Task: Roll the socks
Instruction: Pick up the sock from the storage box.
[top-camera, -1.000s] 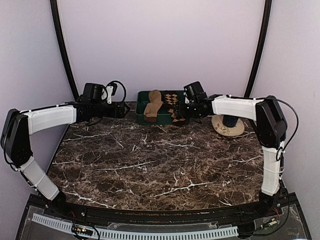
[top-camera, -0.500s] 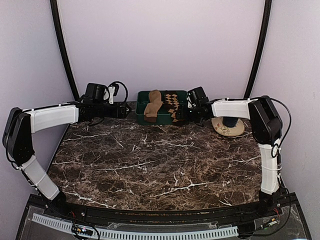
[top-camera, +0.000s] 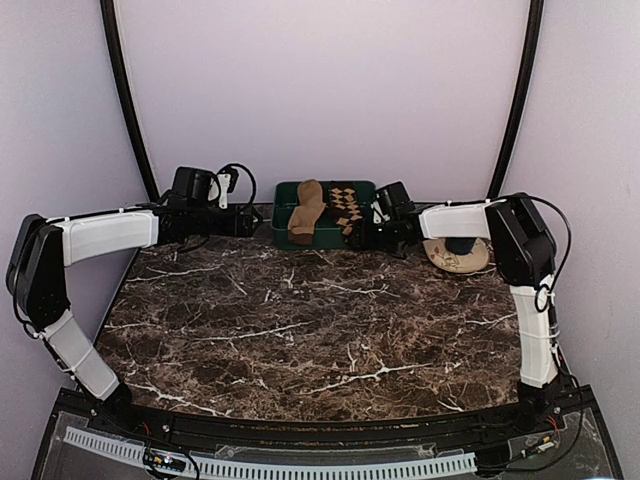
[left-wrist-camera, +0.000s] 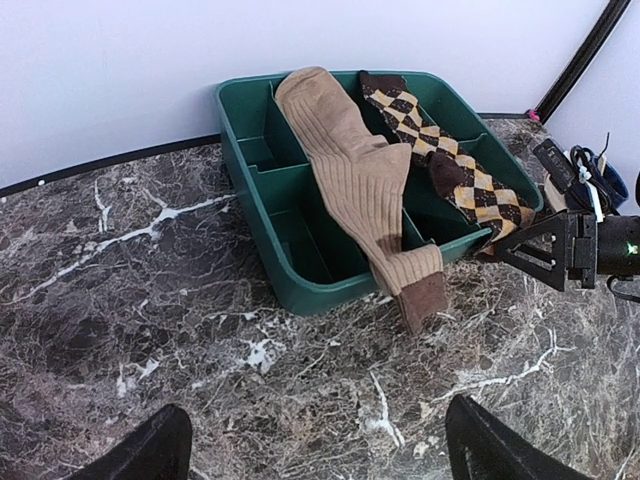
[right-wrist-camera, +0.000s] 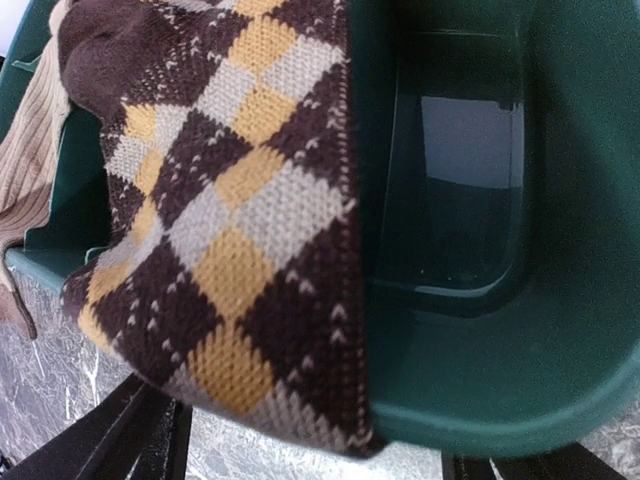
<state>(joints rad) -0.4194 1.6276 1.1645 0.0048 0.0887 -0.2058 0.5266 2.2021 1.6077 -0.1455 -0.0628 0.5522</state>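
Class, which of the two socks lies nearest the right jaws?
The argyle sock: its end hangs over the tray rim just before those jaws; the tan sock lies beyond it.

The left arm (top-camera: 100, 235) and the right arm (top-camera: 455, 218) both rise from their bases, bend at the elbow and stretch inward toward each other at the far side. The left pincer (top-camera: 248, 220) has its fingers (left-wrist-camera: 150, 455) spread wide and holds nothing. The right pincer (top-camera: 362, 232) also stands wide open, its dark fingers (right-wrist-camera: 140, 430) not closed on anything.
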